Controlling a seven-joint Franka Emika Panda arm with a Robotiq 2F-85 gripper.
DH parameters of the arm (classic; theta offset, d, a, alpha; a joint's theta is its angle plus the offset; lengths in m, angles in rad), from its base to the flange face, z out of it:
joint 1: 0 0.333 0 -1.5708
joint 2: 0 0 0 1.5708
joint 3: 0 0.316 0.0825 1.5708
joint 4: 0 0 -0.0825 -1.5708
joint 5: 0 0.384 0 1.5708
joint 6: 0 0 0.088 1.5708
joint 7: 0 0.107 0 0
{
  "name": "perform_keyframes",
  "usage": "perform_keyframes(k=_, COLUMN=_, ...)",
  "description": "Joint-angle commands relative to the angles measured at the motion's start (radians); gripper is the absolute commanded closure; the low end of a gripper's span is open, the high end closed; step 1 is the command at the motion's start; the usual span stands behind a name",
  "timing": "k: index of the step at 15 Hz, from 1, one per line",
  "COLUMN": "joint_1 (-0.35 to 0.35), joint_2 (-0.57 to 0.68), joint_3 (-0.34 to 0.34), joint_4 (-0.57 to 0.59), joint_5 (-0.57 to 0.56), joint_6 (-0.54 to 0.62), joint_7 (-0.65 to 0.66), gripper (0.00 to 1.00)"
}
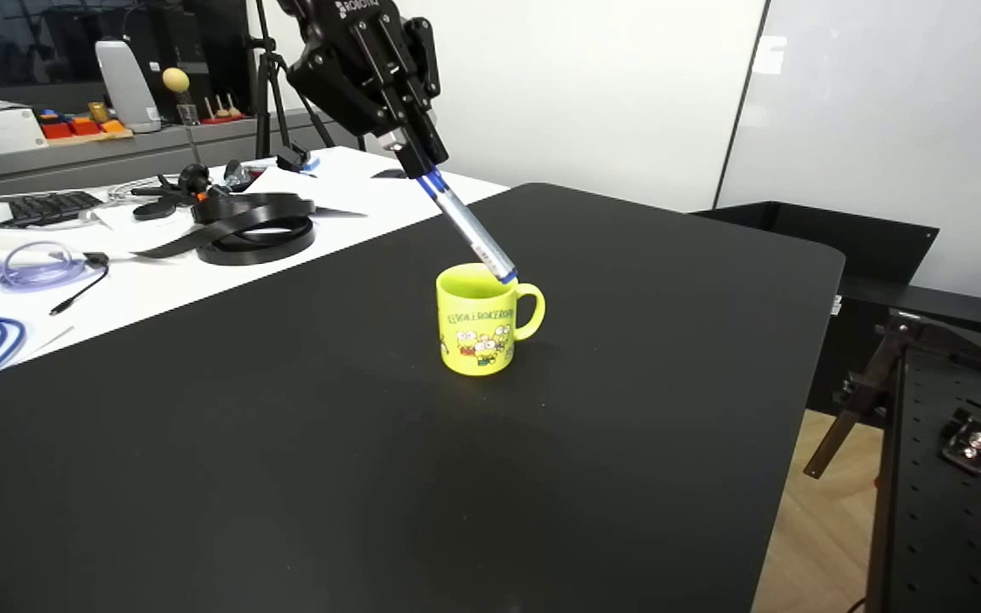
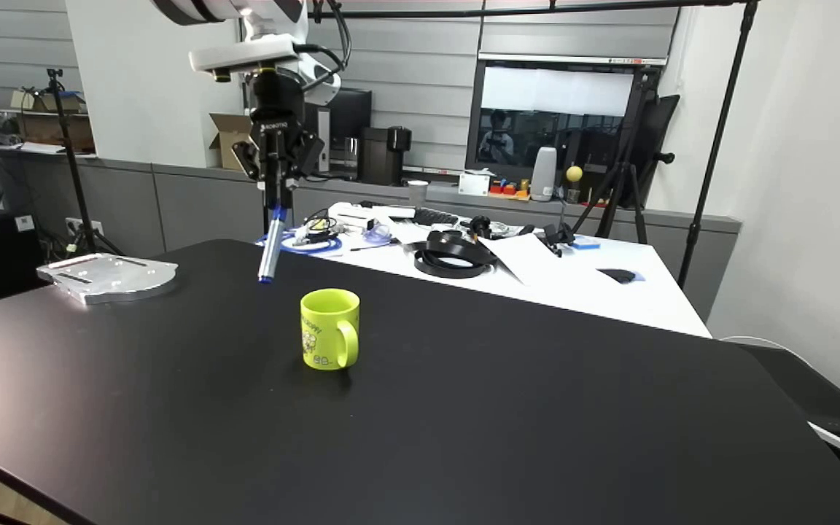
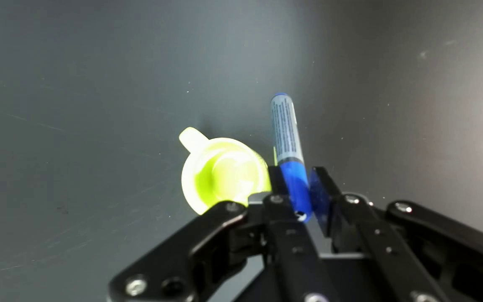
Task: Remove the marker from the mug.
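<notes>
Black tabletop (image 2: pixel 537 408) stretches from near to far below the gripper (image 3: pixel 299 184). On the tabletop the yellow mug (image 2: pixel 321 332) stands upright. Clamped by its blue cap in the gripper, the slim marker (image 2: pixel 271 244) slants in the air, clear of the mug, to its left in an exterior view.

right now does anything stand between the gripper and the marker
Nothing visible does: the gripper holds the marker directly, and in an exterior view the marker hangs in the air, apart from the mug.
</notes>
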Motion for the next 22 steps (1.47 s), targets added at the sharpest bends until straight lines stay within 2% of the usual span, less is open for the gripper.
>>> perform_keyframes(k=1, joint_1=-0.006, joint_2=0.055, joint_3=0.012, joint_4=0.045, joint_5=0.018, joint_6=-0.02, joint_7=-0.048, gripper=0.95)
perform_keyframes(k=6, joint_1=-0.015, joint_2=0.146, joint_3=0.011, joint_4=0.064, joint_5=0.021, joint_6=0.012, joint_7=-0.11, gripper=0.95)
perform_keyframes(k=16, joint_1=-0.001, joint_2=0.309, joint_3=0.024, joint_4=0.136, joint_5=0.023, joint_6=-0.011, joint_7=-0.182, gripper=0.95)
perform_keyframes(k=17, joint_1=0.001, joint_2=0.32, joint_3=0.025, joint_4=0.143, joint_5=0.023, joint_6=-0.014, joint_7=-0.183, gripper=0.57)
perform_keyframes(k=19, joint_1=0.002, joint_2=0.338, joint_3=0.026, joint_4=0.155, joint_5=0.022, joint_6=-0.018, joint_7=-0.184, gripper=0.49)
perform_keyframes(k=22, joint_1=0.003, joint_2=0.353, joint_3=0.024, joint_4=0.163, joint_5=0.025, joint_6=-0.02, joint_7=-0.181, gripper=0.27)
